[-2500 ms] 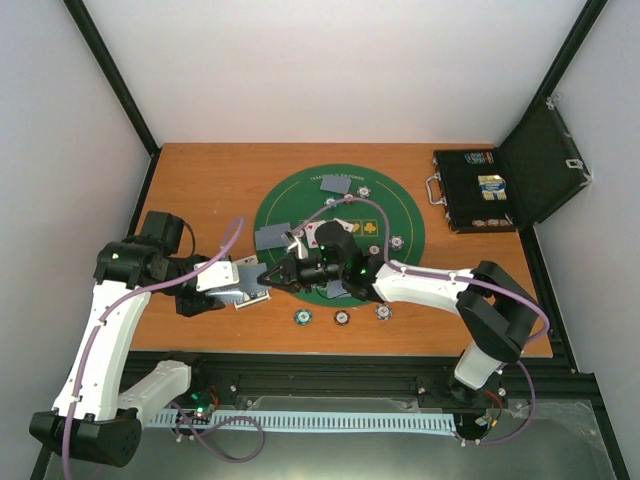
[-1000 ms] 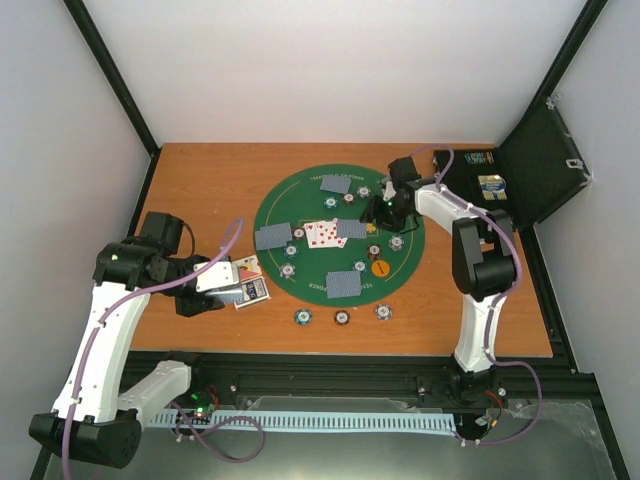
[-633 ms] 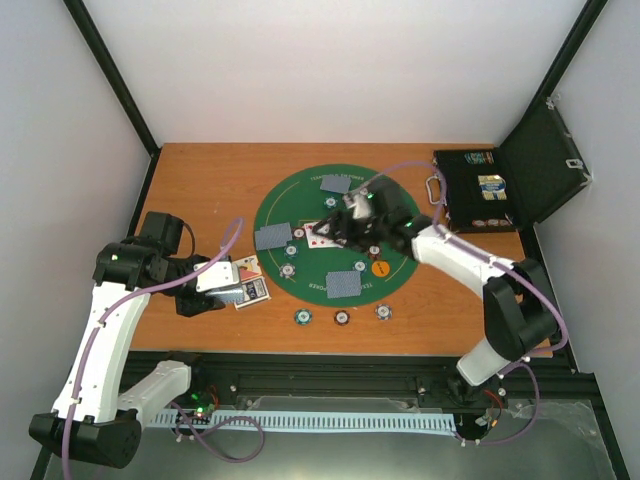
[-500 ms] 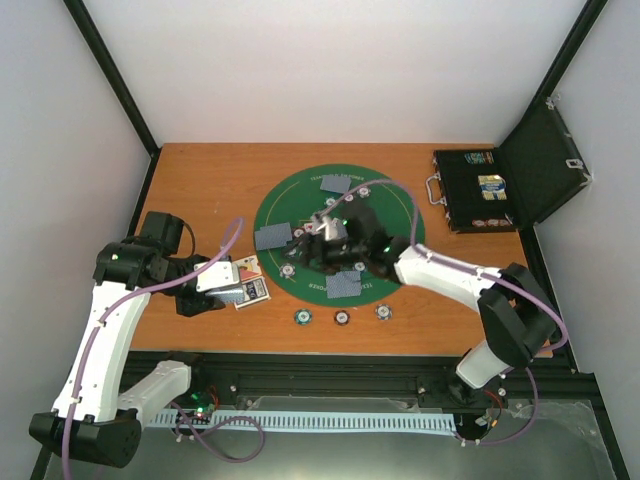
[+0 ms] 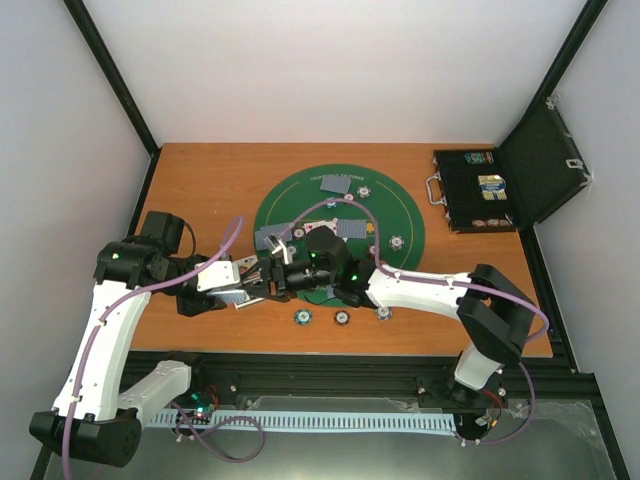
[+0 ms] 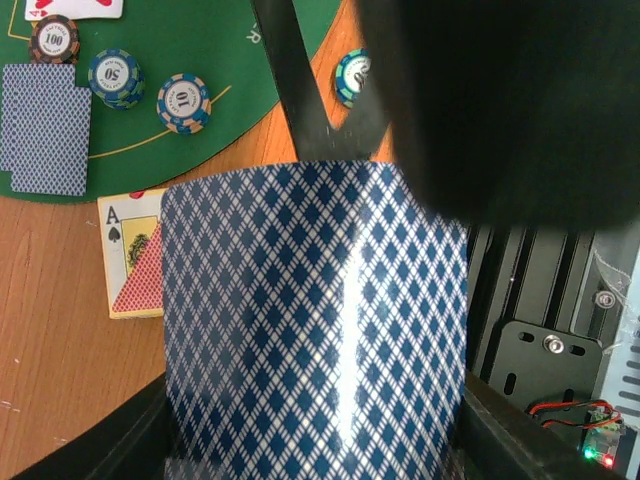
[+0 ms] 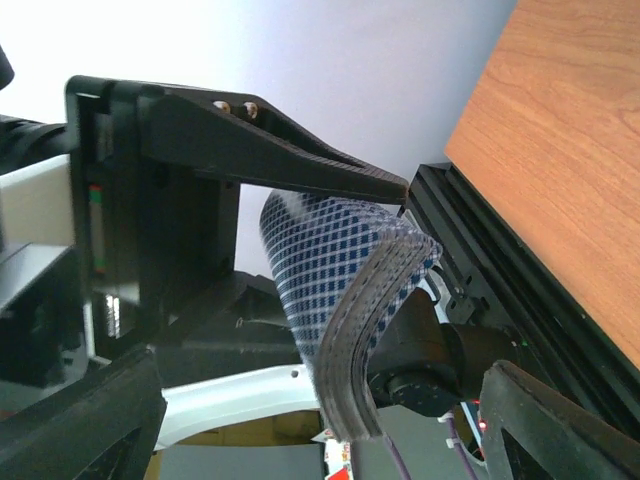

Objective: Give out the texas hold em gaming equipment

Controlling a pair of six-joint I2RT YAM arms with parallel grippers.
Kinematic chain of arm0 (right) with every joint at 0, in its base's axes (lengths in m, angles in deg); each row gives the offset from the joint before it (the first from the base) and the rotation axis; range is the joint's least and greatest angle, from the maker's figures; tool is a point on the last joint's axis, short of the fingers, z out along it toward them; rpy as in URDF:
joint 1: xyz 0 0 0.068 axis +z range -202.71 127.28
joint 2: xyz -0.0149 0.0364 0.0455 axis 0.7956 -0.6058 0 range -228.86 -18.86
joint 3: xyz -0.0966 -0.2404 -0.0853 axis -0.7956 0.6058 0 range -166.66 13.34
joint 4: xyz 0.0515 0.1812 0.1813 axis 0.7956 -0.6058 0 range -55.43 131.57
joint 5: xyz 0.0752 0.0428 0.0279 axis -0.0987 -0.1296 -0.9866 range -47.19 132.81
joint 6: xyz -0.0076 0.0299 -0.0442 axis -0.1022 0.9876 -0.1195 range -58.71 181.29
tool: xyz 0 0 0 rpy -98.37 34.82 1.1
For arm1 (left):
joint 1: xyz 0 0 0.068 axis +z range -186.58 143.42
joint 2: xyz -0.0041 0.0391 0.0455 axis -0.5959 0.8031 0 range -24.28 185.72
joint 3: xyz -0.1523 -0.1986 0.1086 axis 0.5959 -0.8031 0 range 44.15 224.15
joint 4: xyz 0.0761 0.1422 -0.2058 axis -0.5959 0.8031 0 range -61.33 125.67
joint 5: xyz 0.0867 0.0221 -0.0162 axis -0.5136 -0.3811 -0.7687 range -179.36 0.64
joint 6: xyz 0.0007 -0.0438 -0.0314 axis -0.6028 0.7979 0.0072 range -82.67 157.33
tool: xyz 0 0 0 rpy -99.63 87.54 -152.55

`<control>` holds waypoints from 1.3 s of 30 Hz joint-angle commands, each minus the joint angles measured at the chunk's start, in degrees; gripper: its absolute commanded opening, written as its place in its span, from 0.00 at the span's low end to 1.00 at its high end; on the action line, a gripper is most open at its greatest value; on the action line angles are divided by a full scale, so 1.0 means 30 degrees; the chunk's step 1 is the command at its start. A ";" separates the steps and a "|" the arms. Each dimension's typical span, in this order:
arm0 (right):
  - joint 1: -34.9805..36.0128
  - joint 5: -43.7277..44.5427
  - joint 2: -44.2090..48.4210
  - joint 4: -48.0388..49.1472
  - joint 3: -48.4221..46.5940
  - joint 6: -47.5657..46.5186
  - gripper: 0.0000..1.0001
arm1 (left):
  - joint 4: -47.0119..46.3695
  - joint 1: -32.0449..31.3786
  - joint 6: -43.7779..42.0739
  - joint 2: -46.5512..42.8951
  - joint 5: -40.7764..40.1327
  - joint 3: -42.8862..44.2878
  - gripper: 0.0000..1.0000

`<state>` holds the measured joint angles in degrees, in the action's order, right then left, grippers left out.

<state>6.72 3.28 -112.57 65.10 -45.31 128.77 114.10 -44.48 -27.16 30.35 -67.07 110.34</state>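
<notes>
My left gripper [image 5: 232, 285] is shut on a bowed deck of blue diamond-backed playing cards [image 6: 315, 320], held over the wood left of the mat. My right gripper [image 5: 265, 280] has reached across to it and stands open, its fingers either side of the deck's edge [image 7: 350, 300] without pinching it. Face-down cards [image 5: 334, 183] and stripe-edged chips [image 5: 397, 241] lie on the green mat [image 5: 400, 205]. Three chips [image 5: 342, 318] sit on the wood in front of the mat. An ace card [image 6: 135, 250] lies face up under the deck.
The open black case [image 5: 480, 190] stands at the back right with items inside. The right arm stretches low across the mat's front half, hiding the cards there. Black frame posts and white walls close in the table.
The right arm swung from the mat's right side across to the left, up to the held deck, and its jaws opened wide. The left arm and deck stayed put.
</notes>
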 commanded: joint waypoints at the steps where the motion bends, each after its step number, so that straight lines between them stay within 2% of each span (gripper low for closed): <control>1: 0.0510 -0.0002 -0.0902 0.1635 -0.0806 0.0809 0.85 | 0.0103 -0.0023 -0.0037 -0.0072 0.0568 0.0918 0.06; 14: 0.1147 -0.0516 -0.3242 0.3052 -0.2406 0.2040 0.78 | 0.0050 -0.0027 -0.0125 -0.0026 0.0597 0.0929 0.06; 23: 0.0927 -0.0520 -0.3655 0.3064 -0.1410 0.1965 0.67 | 0.0122 -0.0011 -0.0184 -0.0133 0.0422 0.1068 0.06; 28: 0.0105 -0.0457 -0.3352 0.3254 0.0010 0.2066 0.58 | 0.0329 -0.0014 -0.0096 -0.0031 0.0676 0.1306 0.06; 39: -0.0820 -0.0161 -0.2254 0.1431 0.0963 0.0860 0.41 | 0.0424 -0.0022 -0.0096 -0.0151 0.0576 0.1293 0.06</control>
<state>6.09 -0.13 -120.05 77.15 -44.63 133.47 114.10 -44.48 -27.16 30.94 -67.84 111.17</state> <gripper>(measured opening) 0.427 0.589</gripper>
